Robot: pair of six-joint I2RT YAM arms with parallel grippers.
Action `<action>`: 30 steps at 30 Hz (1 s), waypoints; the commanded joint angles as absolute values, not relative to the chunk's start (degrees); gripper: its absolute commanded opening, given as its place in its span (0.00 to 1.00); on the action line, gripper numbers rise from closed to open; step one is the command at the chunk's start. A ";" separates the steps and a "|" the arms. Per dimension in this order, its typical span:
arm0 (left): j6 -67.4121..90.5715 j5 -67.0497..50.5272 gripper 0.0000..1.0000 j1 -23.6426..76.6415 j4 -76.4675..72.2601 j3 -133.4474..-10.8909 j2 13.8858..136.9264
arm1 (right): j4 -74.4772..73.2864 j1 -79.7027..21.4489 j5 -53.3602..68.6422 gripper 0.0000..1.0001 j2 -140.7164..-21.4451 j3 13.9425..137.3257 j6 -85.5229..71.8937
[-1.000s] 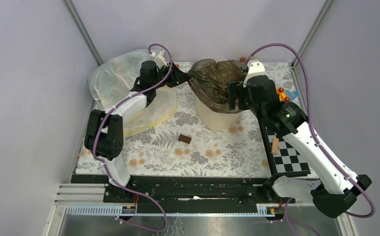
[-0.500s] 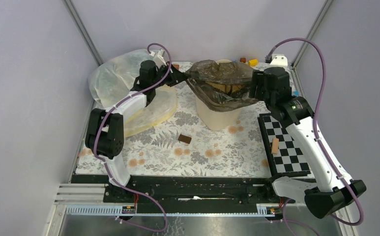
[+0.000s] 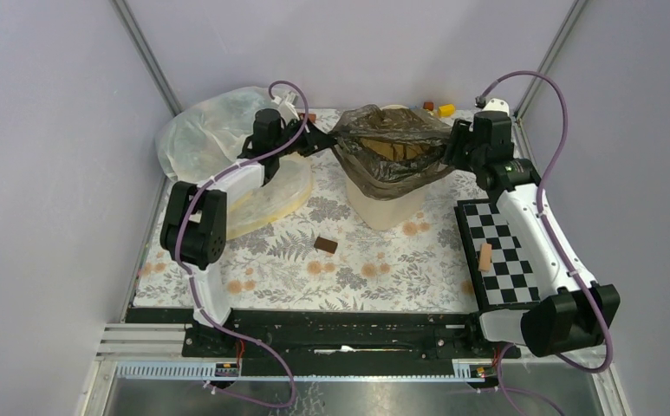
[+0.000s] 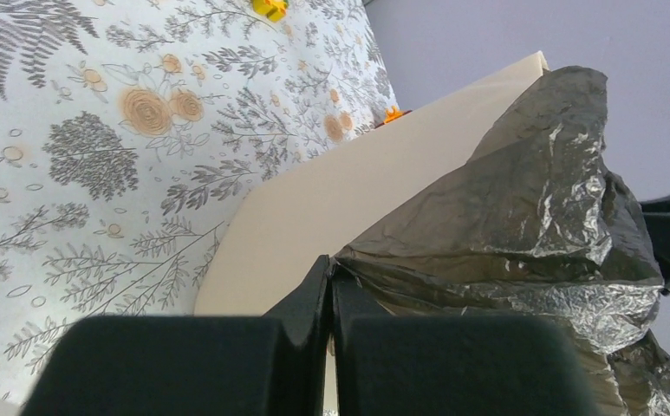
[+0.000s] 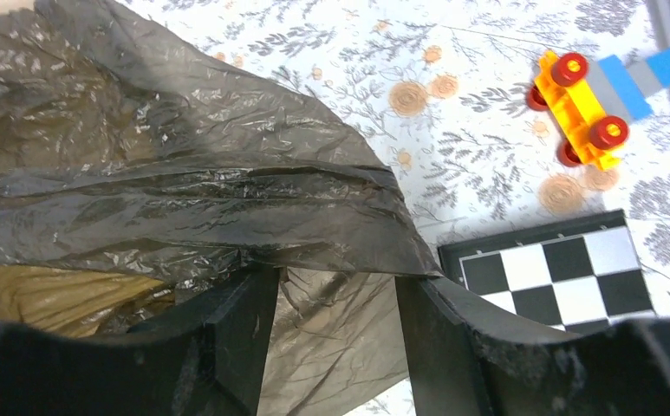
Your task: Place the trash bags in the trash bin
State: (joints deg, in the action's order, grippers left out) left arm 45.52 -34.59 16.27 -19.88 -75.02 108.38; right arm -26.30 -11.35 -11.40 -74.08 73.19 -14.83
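Floral-print worktop (image 3: 374, 269) under everything; on its back left corner, a whitish translucent bag (image 3: 197, 139) with a pale yellow rim, slumped against the wall beneath the left arm; at centre back, upright, the cream trash bin (image 3: 383, 206), lower walls bare; over its mouth, the dark olive-brown trash bag (image 3: 392, 143), crinkled and semi-transparent, pulled wide from left to right between the two tools, opening turned upward, some film hanging down the bin's front wall, tan showing through the film inside the rim; along the right edge, a black-and-white checkerboard (image 3: 500, 260) lying flat beside the right arm.

Left tool (image 3: 324, 139) at the bag's left corner, just outside the bin's left rim; in the left wrist view, fingers (image 4: 301, 303) pressed fully together, a pinch of the bag's corner caught at their tips, the bin's wall right behind.

Right tool (image 3: 449, 154) at the bag's right edge, just beyond the bin's right rim; in the right wrist view, fingers (image 5: 244, 329) well apart, film hanging slack in the gap, a folded edge of the bag lying across the tips; hooked there or merely resting, cannot tell.

Yellow toy car (image 5: 587, 108) with red wheels near the checkerboard's far corner; brown block (image 3: 326, 245) alone in front of the bin, well apart from it; pale wooden block (image 3: 485, 256) on the checkerboard.
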 commanded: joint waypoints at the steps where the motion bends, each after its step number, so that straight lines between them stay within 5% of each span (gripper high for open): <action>1: 46.57 -41.34 0.00 16.00 -24.34 -80.04 111.42 | -20.31 -8.42 -1.39 0.59 -76.12 74.58 -16.40; 19: 56.00 -54.63 0.00 16.61 -32.97 -88.42 122.15 | -1.36 -6.26 30.58 0.39 -73.92 61.08 -23.62; 30: 55.69 -55.11 0.00 16.96 -34.00 -86.03 120.31 | -7.59 -7.12 22.86 0.43 -67.13 56.07 -22.55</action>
State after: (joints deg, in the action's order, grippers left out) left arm 55.59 -53.84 16.56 -30.20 -86.13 122.21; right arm -7.05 -6.39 25.56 -68.49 55.44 -22.83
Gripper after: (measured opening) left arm 0.002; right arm 0.414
